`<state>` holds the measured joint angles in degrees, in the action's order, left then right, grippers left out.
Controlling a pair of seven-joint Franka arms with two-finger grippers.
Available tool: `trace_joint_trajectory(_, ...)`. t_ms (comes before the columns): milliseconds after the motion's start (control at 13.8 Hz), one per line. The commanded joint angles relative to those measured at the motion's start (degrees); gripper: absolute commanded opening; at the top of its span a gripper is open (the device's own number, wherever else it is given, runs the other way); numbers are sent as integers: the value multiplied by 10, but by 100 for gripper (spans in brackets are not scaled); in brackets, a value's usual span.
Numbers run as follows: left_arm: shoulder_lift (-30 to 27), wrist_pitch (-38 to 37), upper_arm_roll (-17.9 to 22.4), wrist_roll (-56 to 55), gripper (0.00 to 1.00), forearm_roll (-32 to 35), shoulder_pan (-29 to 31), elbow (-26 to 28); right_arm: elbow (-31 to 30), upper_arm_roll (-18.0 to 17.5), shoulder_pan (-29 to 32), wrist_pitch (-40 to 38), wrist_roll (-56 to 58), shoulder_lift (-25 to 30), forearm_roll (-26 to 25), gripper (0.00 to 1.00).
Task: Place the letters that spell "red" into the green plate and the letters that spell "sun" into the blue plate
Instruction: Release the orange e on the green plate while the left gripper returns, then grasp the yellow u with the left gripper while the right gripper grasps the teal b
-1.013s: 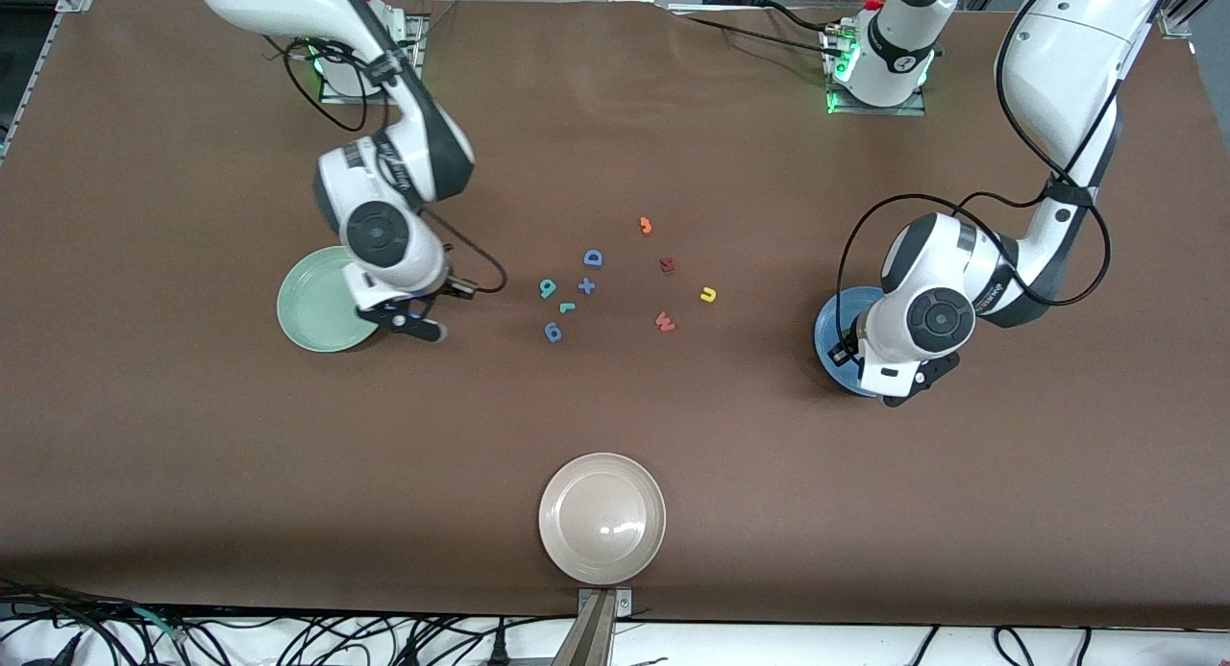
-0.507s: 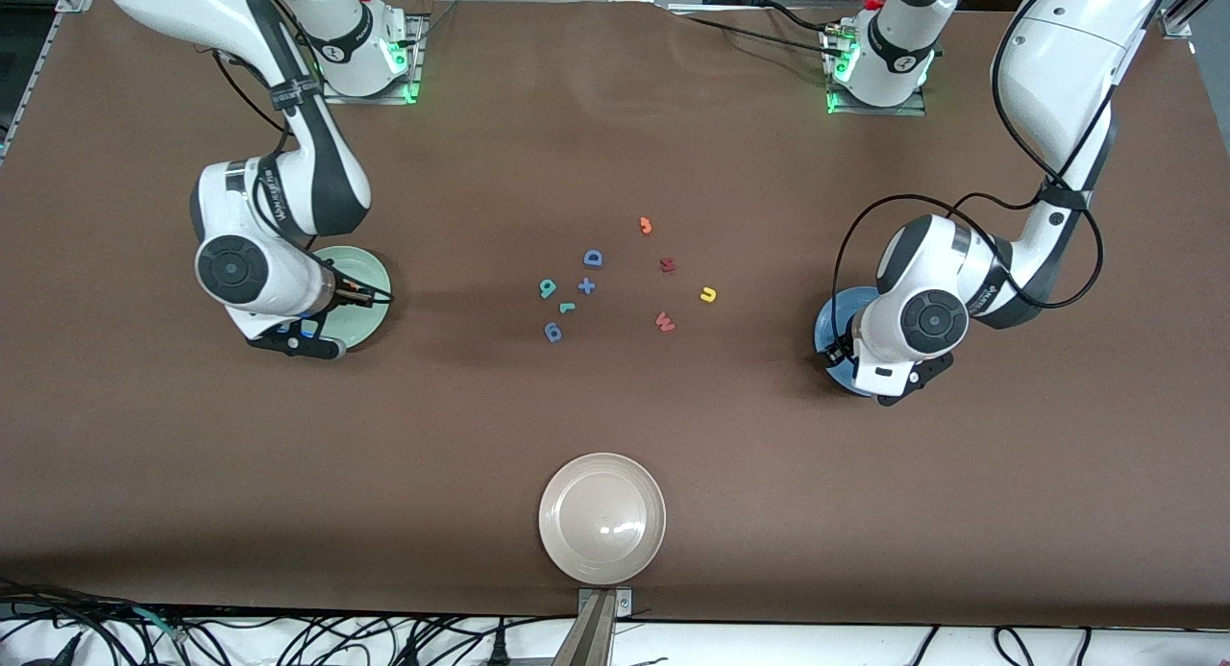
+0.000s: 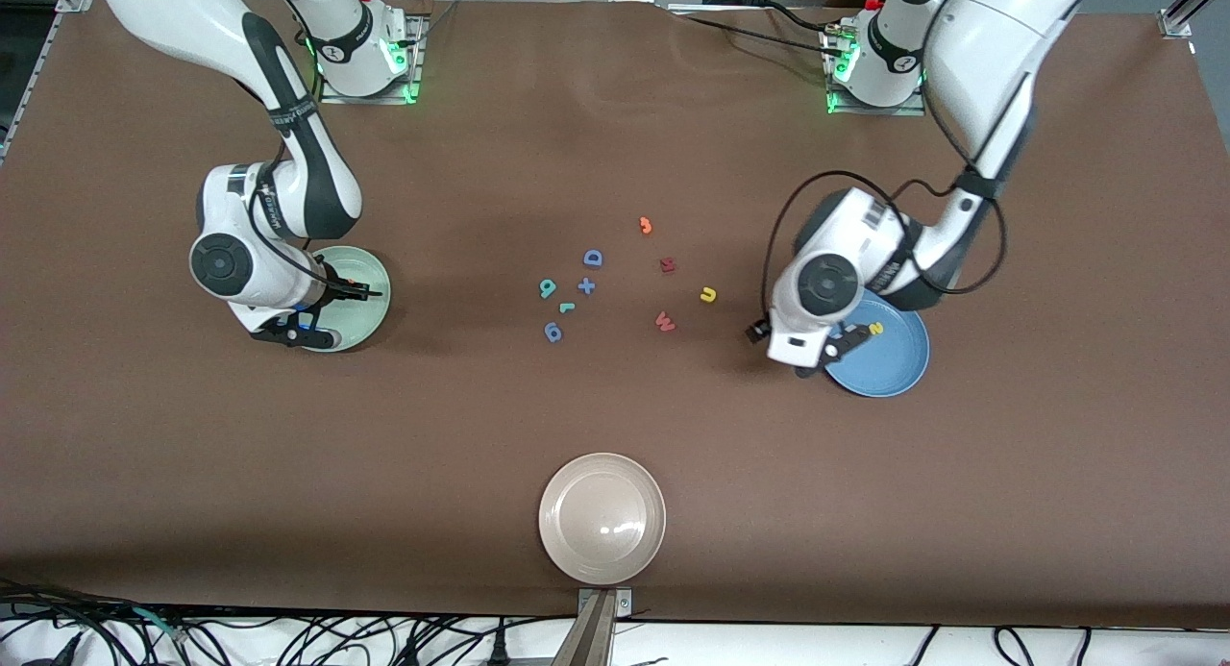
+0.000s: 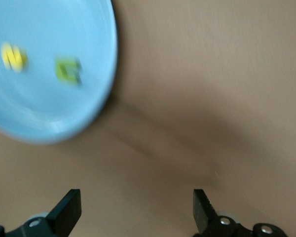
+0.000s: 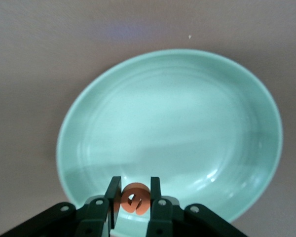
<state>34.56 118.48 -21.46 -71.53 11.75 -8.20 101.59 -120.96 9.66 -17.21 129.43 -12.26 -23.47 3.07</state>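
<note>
My right gripper (image 5: 134, 185) hangs low over the green plate (image 3: 370, 306), shut on the orange "e" (image 5: 134, 198); the green plate (image 5: 187, 128) holds no letter. The teal "d" (image 3: 548, 288), teal "r" (image 3: 567, 308) and yellow "u" (image 3: 708, 295) lie mid-table. My left gripper (image 3: 824, 354) is open and holds nothing, over the bare table at the blue plate's (image 3: 889, 363) rim. In the left wrist view, that gripper (image 4: 136, 202) shows wide-set fingers, and the blue plate (image 4: 39, 113) holds the yellow "s" (image 4: 12, 56) and the olive "n" (image 4: 67, 69).
Among the letters lie a blue D (image 3: 593, 258), a blue plus (image 3: 586, 285), a blue looped piece (image 3: 553, 332), a red W (image 3: 664, 321), a dark red piece (image 3: 668, 264) and an orange hook (image 3: 646, 226). A beige plate (image 3: 602, 518) sits nearest the front camera.
My left gripper opened and its arm swung off the blue plate toward the table's middle, uncovering the plate. My right arm carried the "e" from beside the green plate to over it.
</note>
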Motion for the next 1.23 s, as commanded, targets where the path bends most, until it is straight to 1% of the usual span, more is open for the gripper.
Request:
trace_joint_trajectory(0, 9, -6, 5, -104, 100, -16, -31, -7, -10, 1, 11, 19, 29, -8, 13, 2)
trace_joint_trajectory(72, 19, 1, 5, -138, 99, -17, -38, -9, -10, 1, 11, 20, 30, -10, 13, 9)
trace_joint_trajectory(145, 30, 21, 5, -165, 99, -20, -42, -9, -10, 1, 11, 20, 30, -9, 13, 33)
trace_joint_trajectory(217, 35, 48, 5, -189, 99, -21, -49, -5, -10, 1, 11, 20, 30, -7, 14, 60)
trace_joint_trajectory(290, 42, 63, 5, -214, 99, -21, -52, -5, -9, 0, 11, 19, 28, -4, 15, 73)
trace_joint_trajectory(362, 47, 70, 5, -232, 99, -21, -54, -6, -8, 0, 11, 15, 25, 0, 20, 83)
trace_joint_trajectory(507, 52, 76, 5, -239, 97, -21, -61, -5, -2, -2, 10, -4, 22, 19, 36, 87)
trace_joint_trajectory(651, 57, 76, 5, -255, 94, -21, -63, -7, 31, -11, 8, -70, -5, 34, 61, 87)
trace_joint_trajectory(724, 63, 76, 5, -260, 93, -24, -66, -7, 49, -27, 8, -100, -30, 40, 64, 87)
trace_joint_trajectory(796, 67, 76, 5, -260, 90, -36, -68, -7, 60, -41, 8, -113, -65, 47, 65, 87)
trace_joint_trajectory(1013, 68, 76, 5, -260, 82, -49, -69, -9, 78, -97, 6, -107, -179, 48, 66, 86)
trace_joint_trajectory(1158, 68, 76, 5, -260, 75, -59, -67, -9, 99, -130, 2, -102, -254, 37, 67, 87)
